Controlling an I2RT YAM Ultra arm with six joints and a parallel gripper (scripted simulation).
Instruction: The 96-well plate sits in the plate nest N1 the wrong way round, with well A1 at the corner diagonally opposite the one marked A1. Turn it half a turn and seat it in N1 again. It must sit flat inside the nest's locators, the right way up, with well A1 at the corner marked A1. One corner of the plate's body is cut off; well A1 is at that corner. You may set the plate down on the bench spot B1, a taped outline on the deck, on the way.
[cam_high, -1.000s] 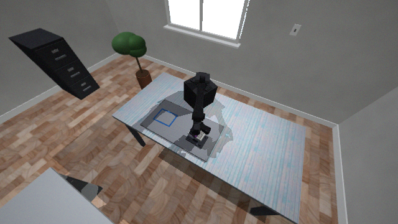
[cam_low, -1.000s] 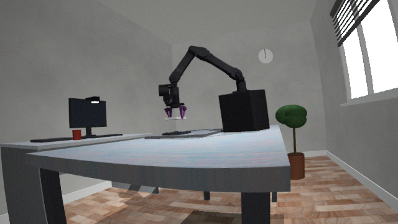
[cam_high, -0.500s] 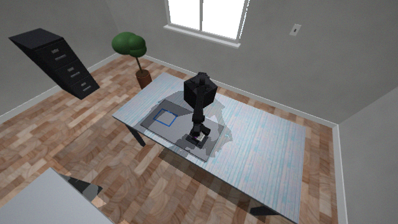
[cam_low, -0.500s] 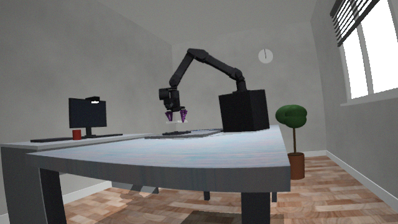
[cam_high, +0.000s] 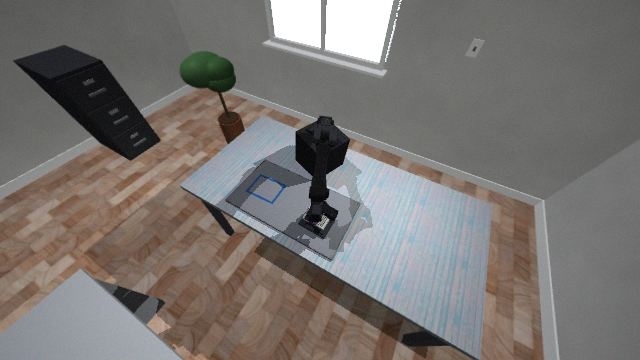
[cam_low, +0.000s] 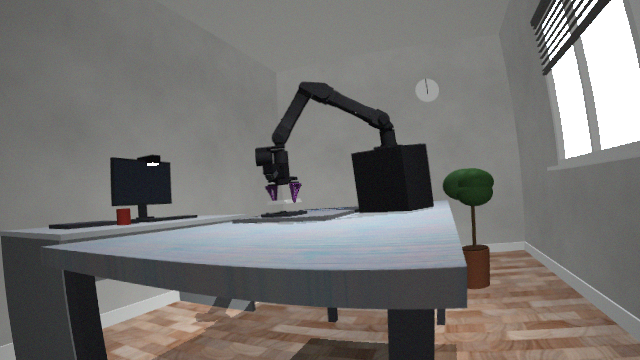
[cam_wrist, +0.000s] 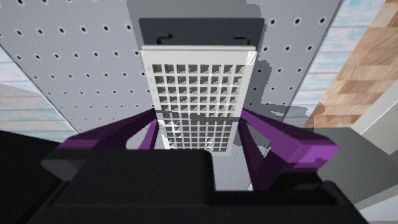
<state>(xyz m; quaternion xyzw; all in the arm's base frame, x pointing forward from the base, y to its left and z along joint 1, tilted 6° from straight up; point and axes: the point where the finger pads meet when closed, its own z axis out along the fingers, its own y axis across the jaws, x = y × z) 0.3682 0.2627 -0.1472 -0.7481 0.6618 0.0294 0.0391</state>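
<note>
White 96-well plate (cam_wrist: 199, 100) with its square grid of wells hangs above the dark rectangular nest (cam_wrist: 200, 31) on the grey perforated deck (cam_wrist: 75, 55). Black gripper (cam_wrist: 199, 131) with purple fingers clamps its long sides, spread wide.

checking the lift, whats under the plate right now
The plate, held in the gripper, hangs above the dark nest on the perforated deck. Most of the nest is covered by the plate.

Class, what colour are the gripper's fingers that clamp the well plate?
Purple fingers, clearest in the wrist view, either side of the white plate.
</note>
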